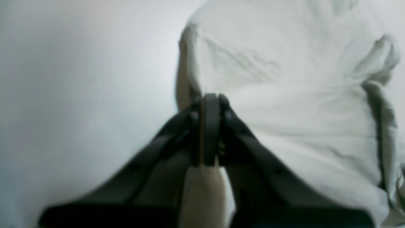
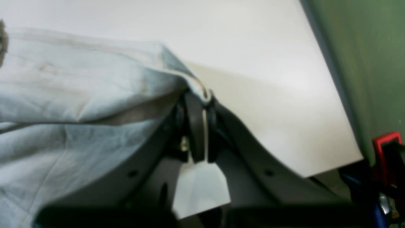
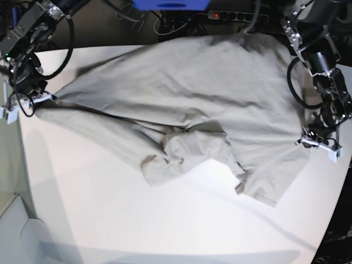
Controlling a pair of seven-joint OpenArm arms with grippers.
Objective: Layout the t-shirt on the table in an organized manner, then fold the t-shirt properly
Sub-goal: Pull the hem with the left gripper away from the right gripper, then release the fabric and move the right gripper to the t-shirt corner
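Note:
The light grey-beige t-shirt lies stretched across the far half of the white table, pulled taut between both arms. Its middle is crumpled, with a bunched fold hanging toward the near side. My right gripper is at the left table edge, shut on a corner of the t-shirt, and the hem shows pinched between the fingers of the right gripper. At the table's right side my left gripper is shut on the opposite edge. In the left wrist view the left gripper holds the t-shirt just above the table.
Cables and a power strip run behind the far table edge. A red clamp sits past the table's corner beside my right arm, over a green floor.

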